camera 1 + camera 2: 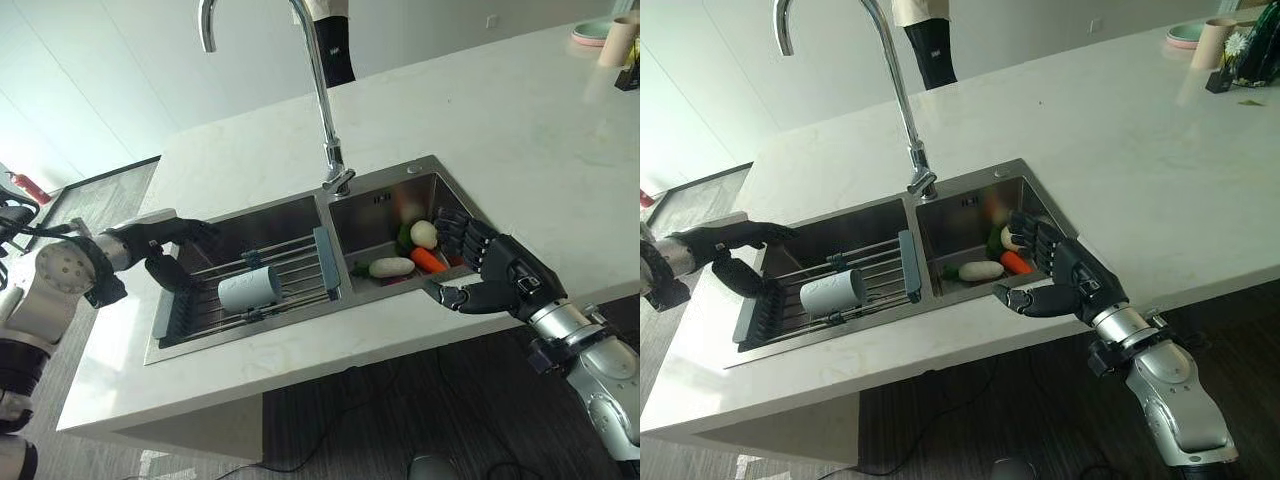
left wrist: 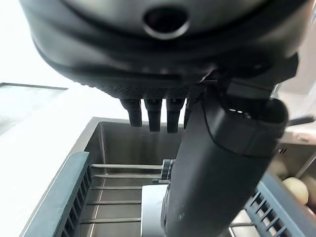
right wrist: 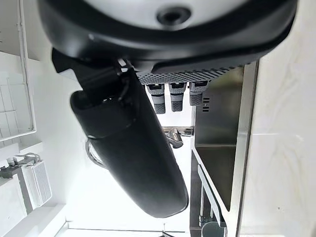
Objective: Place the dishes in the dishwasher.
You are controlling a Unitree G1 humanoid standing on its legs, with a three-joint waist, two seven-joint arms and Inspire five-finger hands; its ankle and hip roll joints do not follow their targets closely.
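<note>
A pale cup lies on its side on the rack across the left sink basin, just beside the left hand, whose fingers are released and straight. The right hand, fingers relaxed and holding nothing, hangs over the right basin, near a carrot and white vegetables. A tall faucet rises from the bench beyond both hands.

Carrot beside white vegetables

The white marble-patterned stone worktop holds a recessed double-basin stainless steel sink with a tall chrome gooseneck tap. A pale green plate and beige cup stand at its far right corner.
</note>
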